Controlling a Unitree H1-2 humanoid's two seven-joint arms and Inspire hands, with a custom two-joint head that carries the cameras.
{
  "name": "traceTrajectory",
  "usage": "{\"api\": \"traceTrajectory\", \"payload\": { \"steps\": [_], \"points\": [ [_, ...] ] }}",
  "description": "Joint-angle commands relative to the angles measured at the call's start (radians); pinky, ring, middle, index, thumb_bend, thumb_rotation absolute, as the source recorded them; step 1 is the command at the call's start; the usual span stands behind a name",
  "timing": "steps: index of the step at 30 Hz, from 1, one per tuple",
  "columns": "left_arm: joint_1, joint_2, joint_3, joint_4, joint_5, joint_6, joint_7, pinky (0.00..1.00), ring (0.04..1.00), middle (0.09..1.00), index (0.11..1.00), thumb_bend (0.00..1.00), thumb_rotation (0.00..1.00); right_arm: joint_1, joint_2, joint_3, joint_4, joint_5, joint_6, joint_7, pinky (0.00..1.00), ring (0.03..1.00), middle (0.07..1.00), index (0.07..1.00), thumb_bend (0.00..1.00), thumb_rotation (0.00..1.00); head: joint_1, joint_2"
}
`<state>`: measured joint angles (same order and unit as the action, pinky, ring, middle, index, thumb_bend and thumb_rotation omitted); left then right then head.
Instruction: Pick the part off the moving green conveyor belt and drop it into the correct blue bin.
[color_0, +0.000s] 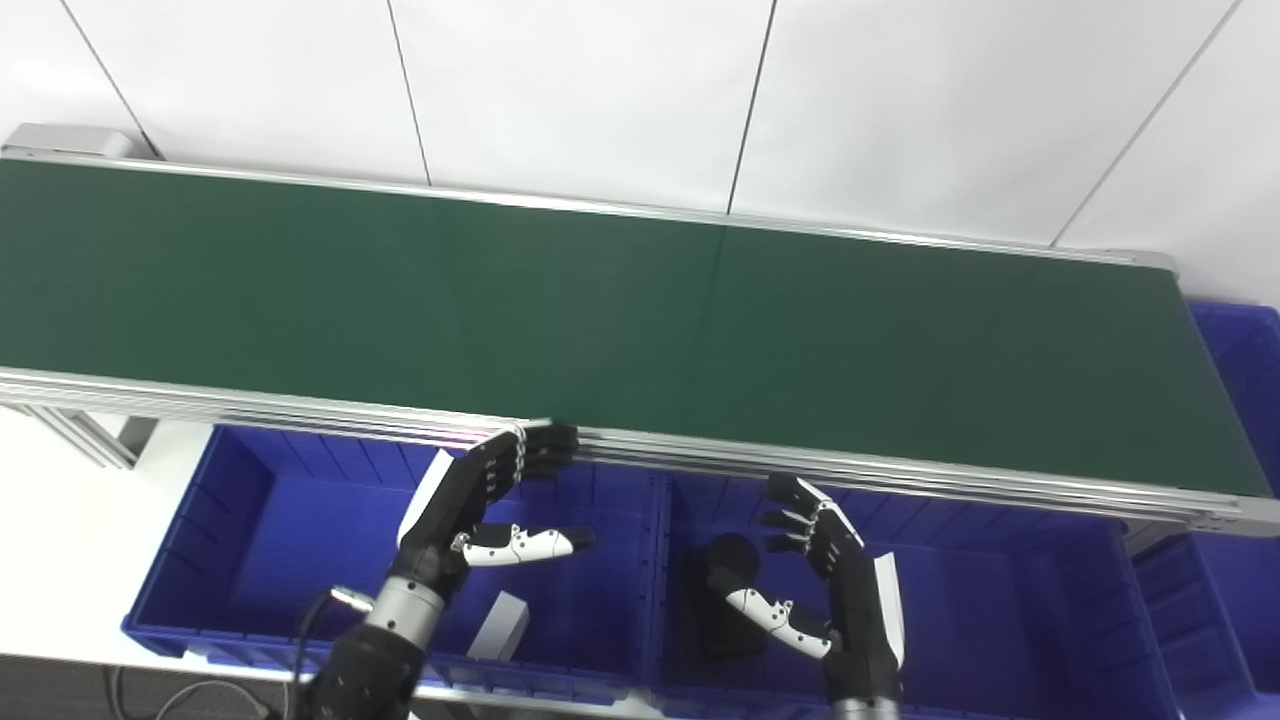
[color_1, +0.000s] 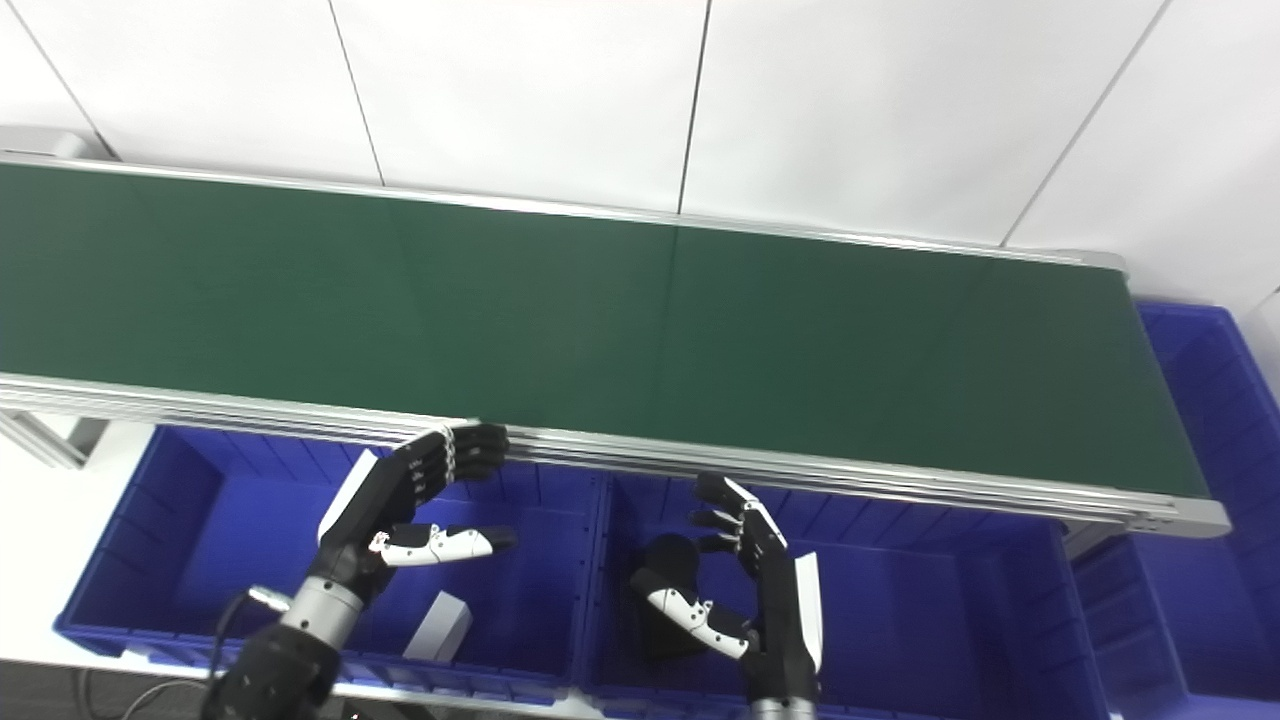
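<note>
Plain dark green belt (color_0: 640, 320), blue bins (color_0: 240, 520), black-and-white left hand (color_0: 480, 500).

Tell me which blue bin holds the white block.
The left blue bin, below the left hand, holds the white block. The middle bin holds only a black part; the far-right bin shows nothing inside.

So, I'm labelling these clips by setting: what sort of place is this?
Probably a lab mock-up of a factory sorting line: a green conveyor belt in an aluminium frame, blue bins below it, plain white panelled wall behind.
</note>
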<state>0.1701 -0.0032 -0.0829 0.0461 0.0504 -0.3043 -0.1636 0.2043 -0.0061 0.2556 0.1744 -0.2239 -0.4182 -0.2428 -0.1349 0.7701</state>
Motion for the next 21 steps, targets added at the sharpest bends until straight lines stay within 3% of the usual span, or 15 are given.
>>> {"api": "traceTrajectory", "payload": {
  "steps": [1, 6, 12, 21],
  "points": [
    [0.001, -0.021, -0.005, 0.003, -0.035, -0.111, 0.019, 0.7, 0.709, 0.726, 0.743, 0.72, 0.0, -0.015, 0.006, 0.009, -0.006, -0.012, -0.051, -0.017, 0.59, 0.691, 0.763, 0.766, 0.63, 0.0, -0.016, -0.004],
    [0.009, -0.061, -0.029, 0.046, -0.077, -0.162, 0.01, 0.67, 0.665, 0.679, 0.711, 0.71, 0.0, -0.023, 0.013, 0.017, 0.013, -0.027, -0.052, -0.027, 0.6, 0.703, 0.775, 0.788, 0.62, 0.0, -0.071, -0.004],
    [-0.004, -0.052, -0.044, 0.087, -0.055, -0.165, 0.013, 0.61, 0.628, 0.655, 0.691, 0.74, 0.0, -0.027, 0.043, 0.011, 0.031, -0.044, -0.051, -0.033, 0.6, 0.708, 0.778, 0.803, 0.64, 0.0, -0.159, -0.002],
    [-0.02, -0.046, -0.017, 0.13, -0.082, -0.164, 0.021, 0.62, 0.637, 0.663, 0.693, 0.74, 0.0, -0.025, 0.066, -0.007, 0.038, -0.076, -0.048, -0.036, 0.6, 0.715, 0.781, 0.813, 0.65, 0.0, -0.169, 0.011]
  ]
}}
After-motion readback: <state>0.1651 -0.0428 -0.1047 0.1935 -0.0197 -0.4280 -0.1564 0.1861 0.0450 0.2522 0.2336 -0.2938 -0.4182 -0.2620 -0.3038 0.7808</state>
